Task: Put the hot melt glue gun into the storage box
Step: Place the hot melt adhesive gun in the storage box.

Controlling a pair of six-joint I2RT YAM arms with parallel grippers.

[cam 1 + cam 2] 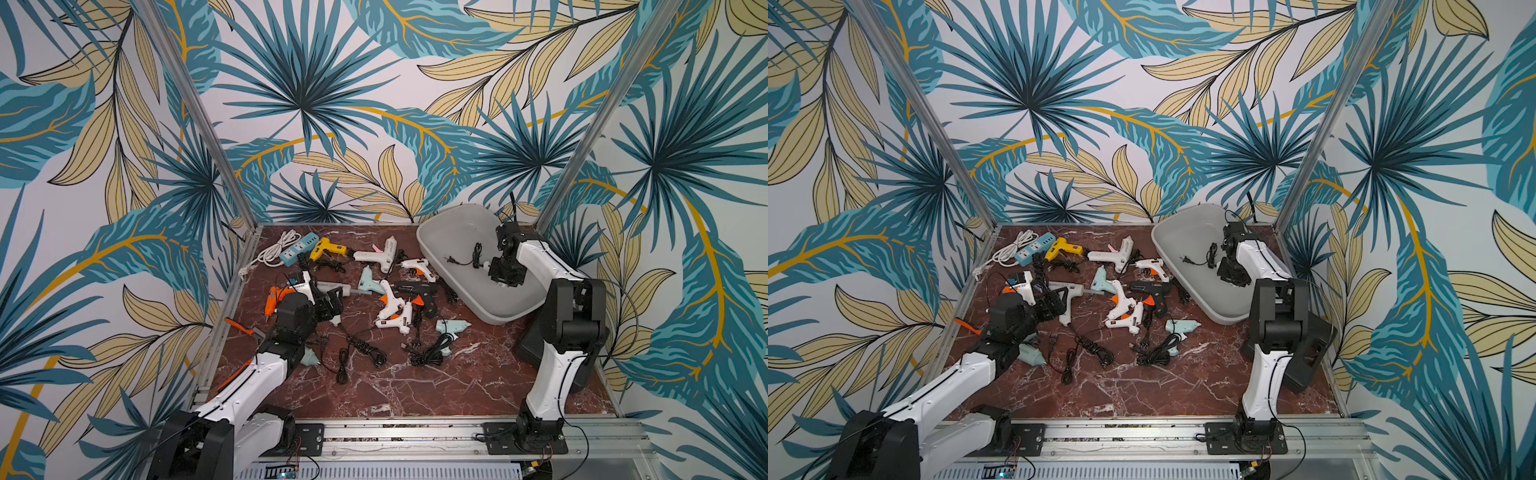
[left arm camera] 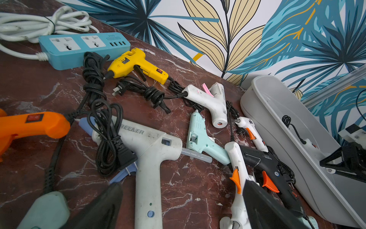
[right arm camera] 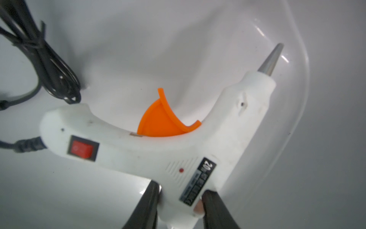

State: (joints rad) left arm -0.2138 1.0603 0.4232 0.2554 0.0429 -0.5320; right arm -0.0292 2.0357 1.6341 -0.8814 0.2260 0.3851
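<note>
glue gun (image 3: 158, 150) rear cropped, cord (image 3: 49, 65) cut off

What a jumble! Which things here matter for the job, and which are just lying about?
Job: storage box; white glue gun, held by right gripper; loose glue guns.
Lying about: blue power strip, its white cable, black case.

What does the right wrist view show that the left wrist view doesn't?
Only right wrist: the grip itself, right gripper shut on the white glue gun, plus its orange trigger and red switch. Only left wrist: the yellow glue gun, blue power strip and black glue gun on the table. Both: the storage box and the black cord inside it.
</note>
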